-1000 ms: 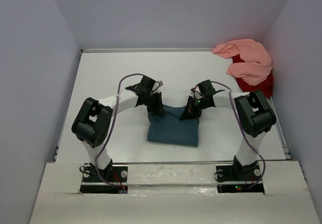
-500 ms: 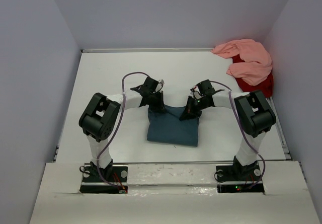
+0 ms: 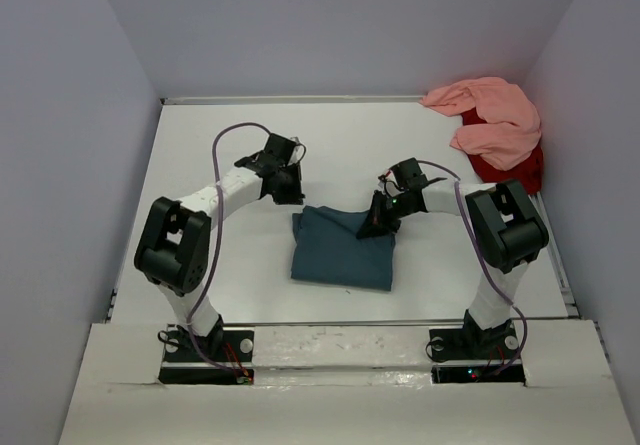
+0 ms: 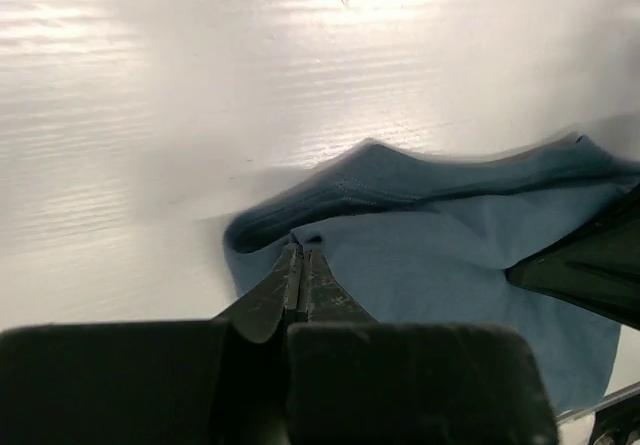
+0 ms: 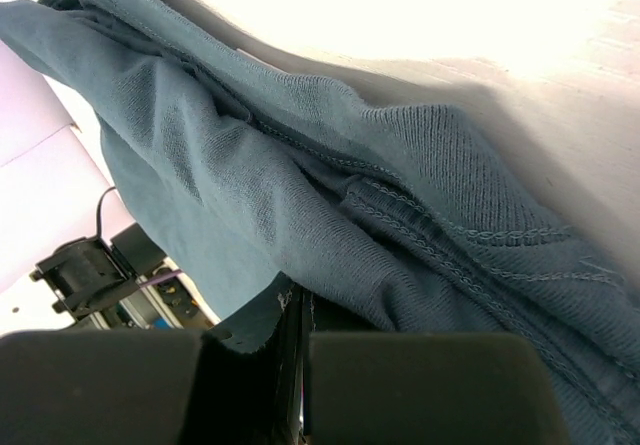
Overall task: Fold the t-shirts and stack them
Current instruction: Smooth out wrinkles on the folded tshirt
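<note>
The dark teal-blue t-shirt (image 3: 342,257) lies folded into a rough square on the white table, between the two arms. My left gripper (image 3: 287,191) is shut and empty, just off the shirt's far left corner. In the left wrist view its closed tips (image 4: 301,253) point at that corner of the shirt (image 4: 460,265). My right gripper (image 3: 373,227) is shut, its tips (image 5: 297,300) down against the fabric (image 5: 250,165) at the far right corner; no cloth shows between the jaws. The salmon pink t-shirt (image 3: 495,125) lies crumpled on the red t-shirt (image 3: 520,170) in the far right corner.
Grey walls close in the table (image 3: 200,155) on the left, back and right. The pink and red heap leans against the right wall. The arm bases (image 3: 205,345) stand on the near ledge.
My left gripper has drawn back from the teal shirt's far left corner, moving up and to the left, still shut. The right gripper and the shirt have stayed put.
</note>
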Controlling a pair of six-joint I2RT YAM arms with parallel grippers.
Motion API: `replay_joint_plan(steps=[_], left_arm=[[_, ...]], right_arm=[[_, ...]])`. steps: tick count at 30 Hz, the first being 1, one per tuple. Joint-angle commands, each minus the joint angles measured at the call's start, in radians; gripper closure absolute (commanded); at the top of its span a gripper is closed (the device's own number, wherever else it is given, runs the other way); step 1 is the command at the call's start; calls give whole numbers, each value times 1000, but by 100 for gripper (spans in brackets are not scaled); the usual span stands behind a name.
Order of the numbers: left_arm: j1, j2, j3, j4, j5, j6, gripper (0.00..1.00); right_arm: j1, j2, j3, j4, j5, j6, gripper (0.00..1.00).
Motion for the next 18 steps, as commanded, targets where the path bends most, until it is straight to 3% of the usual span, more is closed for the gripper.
replay_joint_plan(steps=[1,12,17,18], left_arm=[[14,-126,79,-105,-16,26,100],[-14,-204,61,-85,350,-32,100],[-12,-221,5,-99,356,-11,100],[-14,-224,-5,-105,363,2,100]], right_arm=[[9,-18,14,-17,49,-33,100],[9,-24,51,-32,42,-40,100],[9,-61,126,-86,42,-49,100],[9,-73,140,-92,30,-49,91]])
